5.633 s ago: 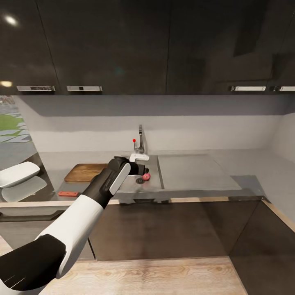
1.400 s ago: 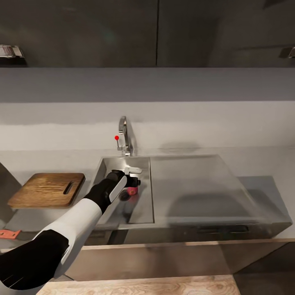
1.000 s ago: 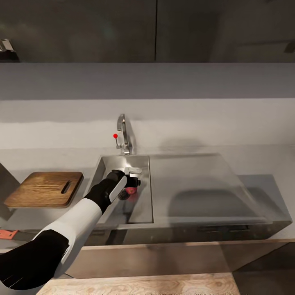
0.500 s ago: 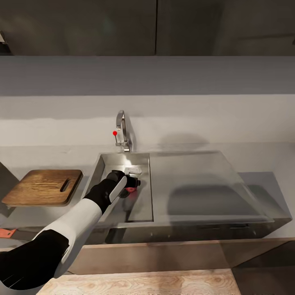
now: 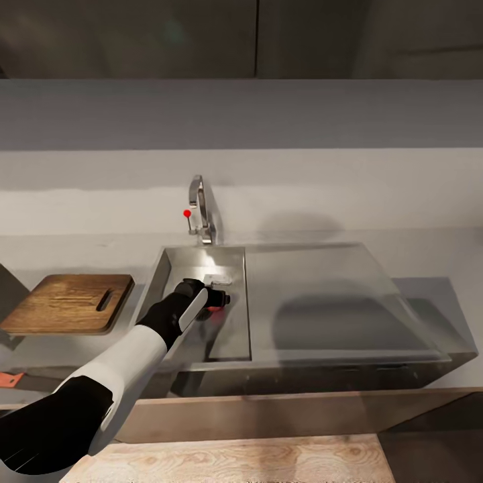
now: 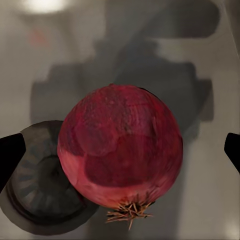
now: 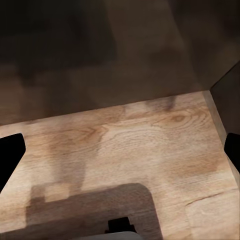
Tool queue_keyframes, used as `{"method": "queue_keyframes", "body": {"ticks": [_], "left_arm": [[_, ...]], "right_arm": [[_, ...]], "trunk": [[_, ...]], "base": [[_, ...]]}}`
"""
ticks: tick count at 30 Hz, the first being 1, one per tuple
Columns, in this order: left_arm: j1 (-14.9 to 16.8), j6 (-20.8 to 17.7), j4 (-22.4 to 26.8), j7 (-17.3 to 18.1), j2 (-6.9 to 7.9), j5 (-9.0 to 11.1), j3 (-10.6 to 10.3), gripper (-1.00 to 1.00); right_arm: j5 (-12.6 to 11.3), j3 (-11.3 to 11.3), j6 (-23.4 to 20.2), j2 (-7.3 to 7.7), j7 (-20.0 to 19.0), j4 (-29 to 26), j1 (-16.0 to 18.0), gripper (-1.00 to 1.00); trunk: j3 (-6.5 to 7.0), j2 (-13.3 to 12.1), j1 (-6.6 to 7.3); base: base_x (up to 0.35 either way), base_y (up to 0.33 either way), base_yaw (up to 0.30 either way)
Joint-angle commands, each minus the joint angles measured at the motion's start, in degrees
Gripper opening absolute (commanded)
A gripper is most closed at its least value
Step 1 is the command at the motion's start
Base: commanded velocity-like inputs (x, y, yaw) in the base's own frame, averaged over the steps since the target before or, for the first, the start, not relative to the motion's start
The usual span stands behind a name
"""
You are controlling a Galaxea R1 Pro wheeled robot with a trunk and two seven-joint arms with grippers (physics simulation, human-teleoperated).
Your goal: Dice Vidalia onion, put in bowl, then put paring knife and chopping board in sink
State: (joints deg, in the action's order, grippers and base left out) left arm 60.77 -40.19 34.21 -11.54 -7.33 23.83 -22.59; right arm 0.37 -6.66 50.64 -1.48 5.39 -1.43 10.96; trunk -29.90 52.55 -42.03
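Reaching into the sink [image 5: 235,295] with the left gripper [image 6: 120,145], jaws spread wide, straddling the Vidalia onion [image 6: 120,145] beside the drain [image 6: 42,180]. Best centring, lowering, then closing gently. Right gripper [image 7: 120,150] hanging unclosed over wooden floor [image 7: 125,145].

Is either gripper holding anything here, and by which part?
Nothing held: the open left gripper hangs over the onion in the sink; the right gripper is open too.
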Motion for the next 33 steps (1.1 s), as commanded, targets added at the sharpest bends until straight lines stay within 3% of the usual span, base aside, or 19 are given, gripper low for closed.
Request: {"method": "queue_keyframes", "body": {"ticks": [1, 23, 24, 33], "left_arm": [[0.05, -0.16, 0.07, -0.50, 0.04, 0.61, -0.26, 1.00], [0.05, -0.10, 0.21, -0.59, 0.11, 0.61, -0.26, 1.00], [0.05, -0.13, 0.14, -0.57, 0.12, 0.61, -0.26, -1.00], [0.05, -0.16, 0.16, -0.59, 0.13, 0.61, -0.20, -1.00]], "right_arm": [[0.07, -0.20, 0.16, -0.02, 0.06, 0.02, 0.03, 1.00], [0.07, -0.19, 0.21, -0.03, 0.06, 0.02, 0.03, 1.00], [0.07, -0.20, 0.20, -0.02, 0.06, 0.02, 0.03, 1.00], [0.07, -0.20, 0.24, -0.02, 0.09, 0.02, 0.03, 1.00]], "trunk": [[-0.15, 0.04, 0.00], [-1.46, 0.04, 0.00], [-1.46, 0.04, 0.00], [-1.46, 0.04, 0.00]], "base": [[0.000, 0.000, 0.000], [0.000, 0.000, 0.000], [0.000, 0.000, 0.000], [0.015, 0.000, 0.000]]}}
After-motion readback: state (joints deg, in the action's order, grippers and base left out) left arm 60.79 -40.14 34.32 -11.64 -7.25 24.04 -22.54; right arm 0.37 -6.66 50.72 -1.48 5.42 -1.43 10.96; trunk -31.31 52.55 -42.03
